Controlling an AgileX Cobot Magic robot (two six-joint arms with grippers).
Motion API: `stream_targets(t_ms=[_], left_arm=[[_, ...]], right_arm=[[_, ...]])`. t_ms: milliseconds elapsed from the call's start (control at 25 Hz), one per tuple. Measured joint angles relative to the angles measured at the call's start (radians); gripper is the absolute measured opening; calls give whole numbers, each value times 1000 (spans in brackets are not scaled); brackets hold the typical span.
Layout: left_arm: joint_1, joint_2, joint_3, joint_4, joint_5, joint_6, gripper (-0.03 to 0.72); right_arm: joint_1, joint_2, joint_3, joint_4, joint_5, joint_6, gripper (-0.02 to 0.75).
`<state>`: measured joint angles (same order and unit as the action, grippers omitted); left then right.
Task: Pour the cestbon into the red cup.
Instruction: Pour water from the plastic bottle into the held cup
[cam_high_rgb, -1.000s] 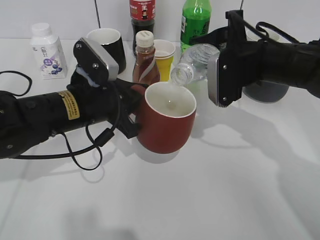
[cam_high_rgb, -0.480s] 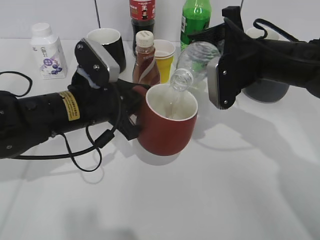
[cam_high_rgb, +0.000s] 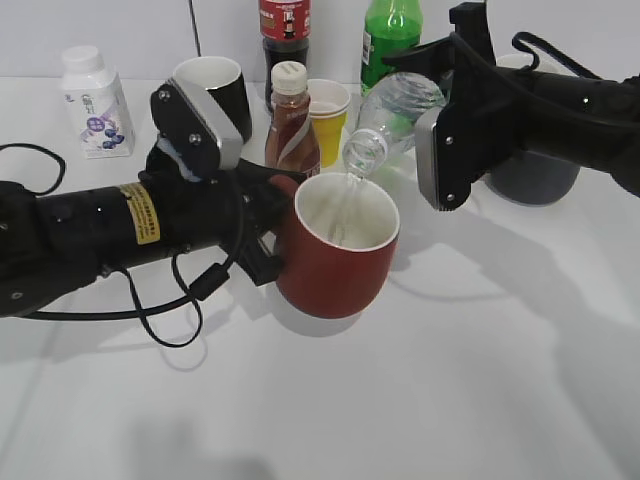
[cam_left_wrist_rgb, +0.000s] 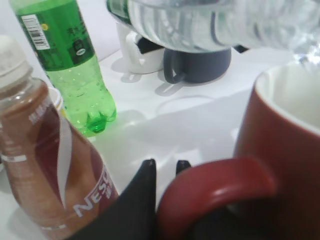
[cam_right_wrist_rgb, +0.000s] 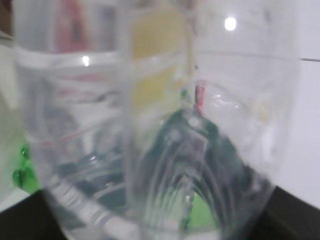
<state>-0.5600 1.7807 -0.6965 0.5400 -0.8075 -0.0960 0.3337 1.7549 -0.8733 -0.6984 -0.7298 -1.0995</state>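
The red cup (cam_high_rgb: 335, 265) is lifted off the table; my left gripper (cam_high_rgb: 262, 225) is shut on its loop handle (cam_left_wrist_rgb: 215, 192). The cestbon (cam_high_rgb: 395, 115), a clear ribbed bottle without cap, is held tilted by my right gripper (cam_high_rgb: 435, 150), mouth down over the cup's rim. A thin stream of water runs from its mouth into the cup's white inside. In the left wrist view the bottle (cam_left_wrist_rgb: 215, 22) crosses the top above the cup (cam_left_wrist_rgb: 285, 145). In the right wrist view the bottle (cam_right_wrist_rgb: 150, 130) fills most of the frame, with the dark finger tips at the bottom corners.
Behind the cup stand a brown Nescafe bottle (cam_high_rgb: 291, 120), a yellow paper cup (cam_high_rgb: 328, 112), a black mug (cam_high_rgb: 213, 92), a green bottle (cam_high_rgb: 390, 40), a dark red-labelled bottle (cam_high_rgb: 284, 30) and a white milk bottle (cam_high_rgb: 95, 100). A grey mug (cam_high_rgb: 530, 178) sits at right behind my right arm.
The bottle has tipped further, mouth lower over the rim, and water now streams into the cup. The cup has shifted slightly right.
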Motion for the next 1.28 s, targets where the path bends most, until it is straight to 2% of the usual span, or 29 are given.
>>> stream_targets(t_ms=[1280], left_arm=[[0, 0, 0, -11, 8, 1, 82]], right_arm=[[0, 0, 0, 40, -71, -142, 463]])
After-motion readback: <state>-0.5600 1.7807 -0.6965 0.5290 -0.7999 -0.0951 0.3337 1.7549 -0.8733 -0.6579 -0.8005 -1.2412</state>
